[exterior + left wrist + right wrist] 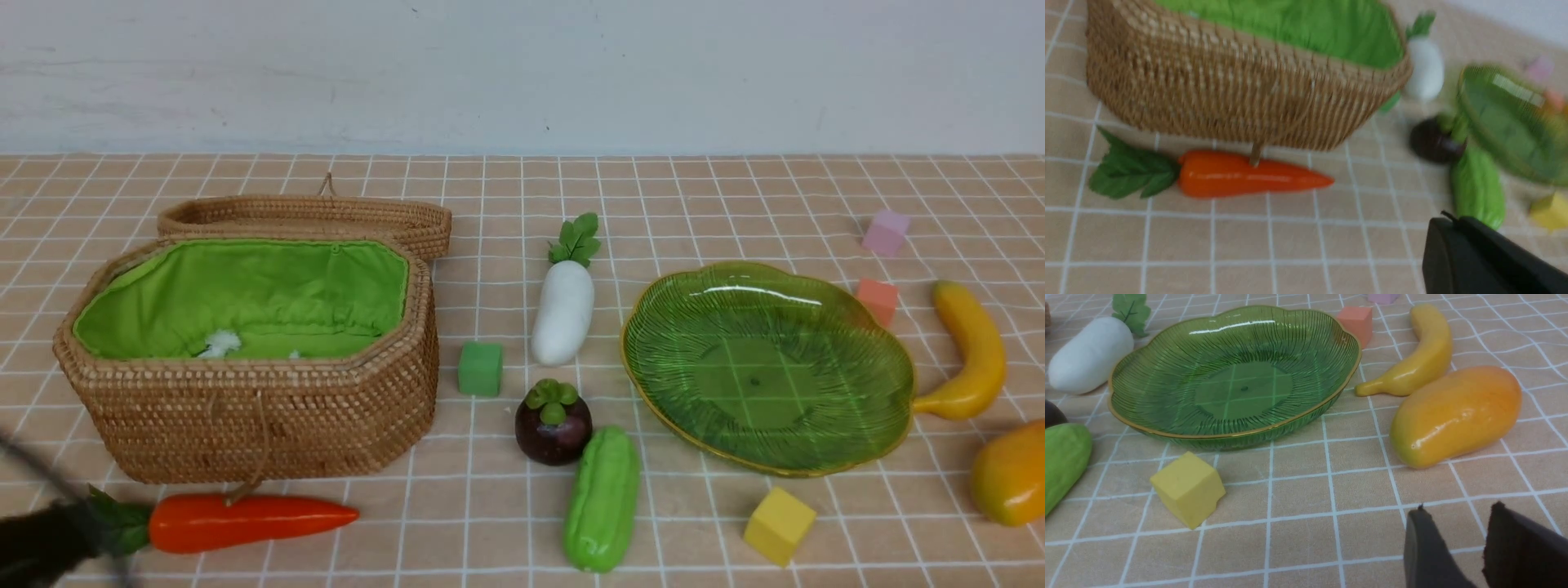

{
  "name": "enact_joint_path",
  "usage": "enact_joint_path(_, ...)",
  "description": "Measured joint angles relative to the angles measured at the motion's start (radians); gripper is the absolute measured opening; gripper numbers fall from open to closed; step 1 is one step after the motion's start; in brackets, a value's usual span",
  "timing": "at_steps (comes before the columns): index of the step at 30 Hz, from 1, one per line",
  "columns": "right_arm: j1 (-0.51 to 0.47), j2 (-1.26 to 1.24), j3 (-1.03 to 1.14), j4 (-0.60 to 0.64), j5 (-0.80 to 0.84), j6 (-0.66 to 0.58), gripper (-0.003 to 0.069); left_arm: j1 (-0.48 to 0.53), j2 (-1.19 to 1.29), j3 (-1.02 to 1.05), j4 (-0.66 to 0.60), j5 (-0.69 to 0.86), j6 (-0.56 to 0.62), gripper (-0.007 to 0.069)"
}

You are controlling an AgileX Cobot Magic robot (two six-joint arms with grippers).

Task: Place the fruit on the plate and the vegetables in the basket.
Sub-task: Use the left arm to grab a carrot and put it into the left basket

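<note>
The open basket point(245, 408) stands at the left, with the carrot point(245, 521) lying along its front. My left gripper point(1453, 218) is shut on nothing; it shows as a dark blur point(33, 547) beside the carrot's leaves. The radish point(563, 310), mangosteen point(553, 425) and green gourd point(602, 498) lie mid-table. The green plate point(767, 367) is bare, with the banana point(971, 351) and mango point(1012, 474) to its right. My right gripper point(1457, 508) is open and hovers near the mango point(1457, 414), holding nothing.
Foam cubes are scattered about: green point(480, 369) by the basket, yellow point(778, 525) in front of the plate, salmon point(878, 298) and pink point(886, 233) behind it. The basket's lid point(310, 216) lies folded back. A wall bounds the far side.
</note>
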Motion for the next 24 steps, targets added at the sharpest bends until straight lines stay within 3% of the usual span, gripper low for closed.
enact_joint_path(6,0.0,0.0,0.003,-0.011,-0.028,0.005,0.0242,0.0,0.188,-0.081,-0.059,0.091,0.113,-0.0013)
enact_joint_path(10,0.0,0.0,0.008,0.143,-0.138,0.139,0.0242,0.0,0.23,-0.105,-0.079,0.181,0.219,-0.0013)
enact_joint_path(18,0.0,0.0,0.008,0.439,-0.355,0.327,0.0242,0.0,0.232,-0.106,-0.082,0.271,0.309,-0.0013)
enact_joint_path(22,0.014,0.0,-0.028,0.495,-0.281,0.359,0.0228,0.0,0.246,-0.113,-0.088,0.286,0.325,-0.0013)
enact_joint_path(24,0.064,0.027,-0.154,0.482,-0.114,0.302,0.0192,-0.022,0.275,-0.142,-0.085,0.306,0.355,-0.0013)
